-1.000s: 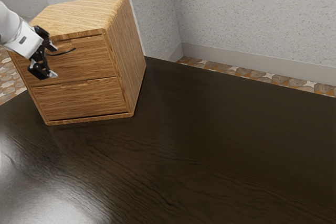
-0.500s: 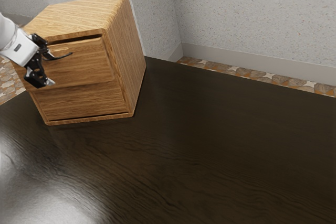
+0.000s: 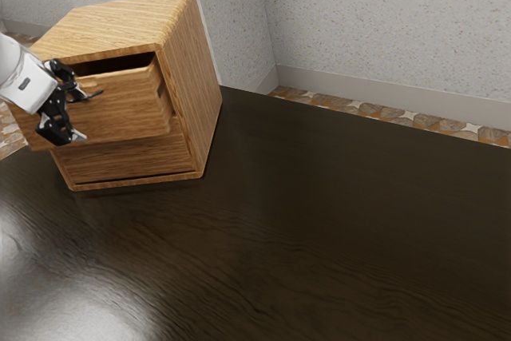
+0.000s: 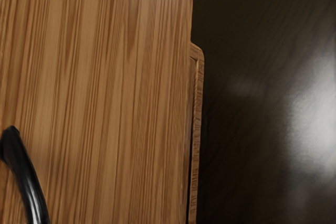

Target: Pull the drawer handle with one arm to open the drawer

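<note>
Drawer handle [image 3: 92, 94], a thin black bar on the upper drawer [image 3: 120, 105] of a wooden cabinet [image 3: 192, 61], meets my gripper [image 3: 73, 97] at the cabinet's front, up at ten o'clock in the exterior view. The upper drawer stands partway out of the cabinet. A dark gap is open above its front panel and part of its side wall is exposed. The lower drawer [image 3: 128, 157], at six o'clock from it, sits flush.

My white arm [image 3: 17, 77] enters at nine o'clock, from the exterior view's left edge, and the gripper sits right at the handle's near end. From this side-on angle I cannot tell whether the gripper is clenched on the handle or merely against it.

The exterior view gives the setting. The cabinet rests on a dark, glossy wood counter [image 3: 319, 237] that spreads toward five o'clock. A speckled grey wall [image 3: 383, 21] stands behind it, with a band of patterned tiles [image 3: 399, 113] at its foot.

The wrist view adds the close detail. It shows the grain of the drawer front [image 4: 105, 103] and the handle [image 4: 25, 182] as a thick, curved black bar standing off the panel. A narrow wooden edge [image 4: 196, 129] is set back beyond the panel's border, and past it lies the counter [image 4: 262, 145], carrying a bright reflection.
</note>
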### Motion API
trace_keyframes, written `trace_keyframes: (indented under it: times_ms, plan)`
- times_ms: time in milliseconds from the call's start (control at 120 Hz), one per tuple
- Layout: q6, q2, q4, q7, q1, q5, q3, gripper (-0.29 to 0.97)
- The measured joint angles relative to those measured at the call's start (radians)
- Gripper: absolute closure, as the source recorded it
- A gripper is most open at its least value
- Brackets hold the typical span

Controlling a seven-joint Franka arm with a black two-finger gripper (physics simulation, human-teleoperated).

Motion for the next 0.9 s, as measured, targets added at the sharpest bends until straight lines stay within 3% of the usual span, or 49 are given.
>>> trace_keyframes:
  times_ms: [633,900]
  plan:
    - [0.052,0.009,-0.151,-0.013,0.226,-0.087,-0.166,0.00]
    - [0.077,0.001,-0.260,-0.015,0.382,-0.129,-0.276,0.00]
